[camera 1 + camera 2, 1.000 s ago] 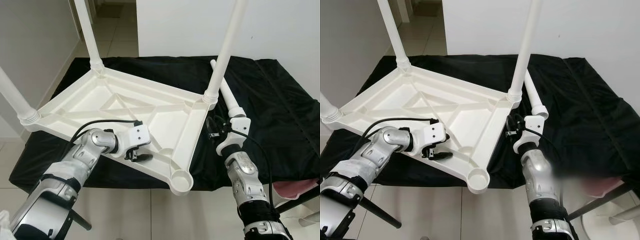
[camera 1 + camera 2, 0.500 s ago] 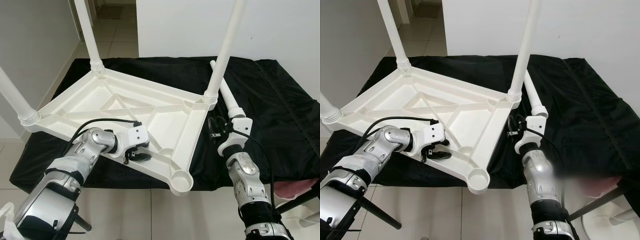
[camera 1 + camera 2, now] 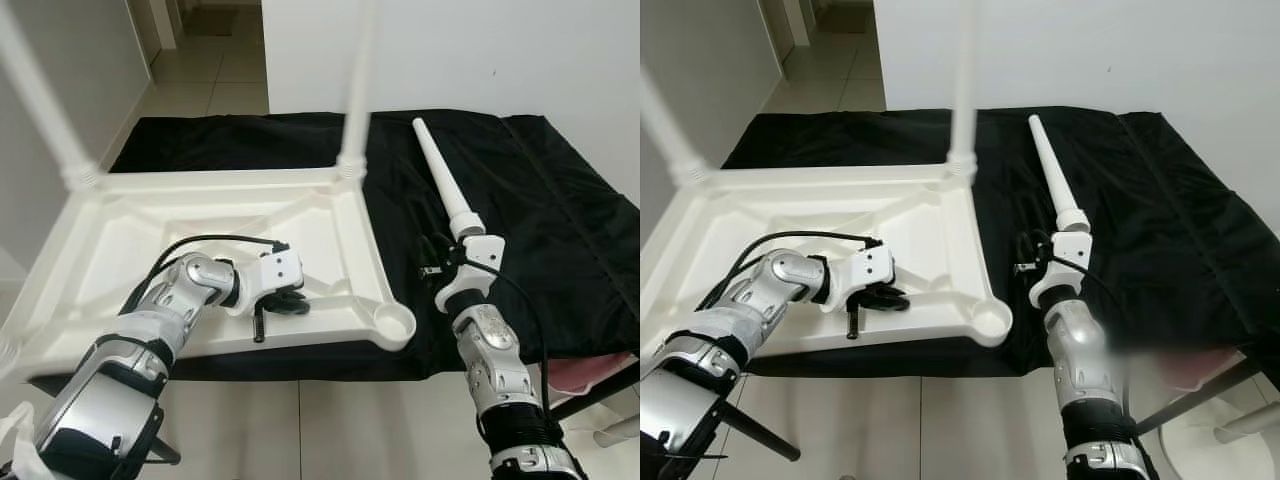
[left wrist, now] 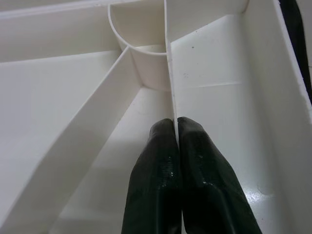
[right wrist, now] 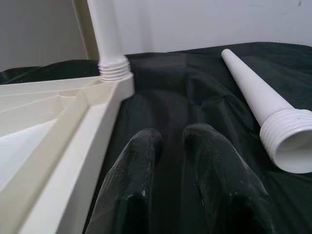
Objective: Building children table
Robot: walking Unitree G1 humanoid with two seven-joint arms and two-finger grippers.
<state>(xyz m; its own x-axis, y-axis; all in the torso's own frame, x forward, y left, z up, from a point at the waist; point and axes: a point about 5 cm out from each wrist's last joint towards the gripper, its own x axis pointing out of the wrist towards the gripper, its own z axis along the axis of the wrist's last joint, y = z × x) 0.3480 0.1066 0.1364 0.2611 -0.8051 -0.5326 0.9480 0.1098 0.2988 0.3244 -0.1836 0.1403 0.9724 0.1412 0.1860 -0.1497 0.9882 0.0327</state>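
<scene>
Since the earlier pictures, we have swung the white tabletop round on the black-covered desk. Its empty corner socket used to point toward our body; now it sits at the tabletop's near corner, on the side of our right arm. The tabletop still lies as flat as it did.

We use the tabletop as our landmark. It lies upside down, with its ribs facing up. Upright legs stand in its far corners: one on the side facing the loose leg, one at the other far corner. Our left pincer is at the tabletop's near edge. In the left wrist view its fingers are pressed together on a thin white rib, pinching it.

The loose leg lies on the desk just beside the tabletop, apart from it. Its threaded end points toward us. Our right pincer hovers near that end, between the leg and the tabletop. Its fingers are spread a little and hold nothing.

We think the step now is putting in another leg. Next, the right pincer should close on the loose leg near its threaded end, lift it, stand it over the empty socket and screw it in. The left pincer should keep the tabletop from sliding while we do that.
</scene>
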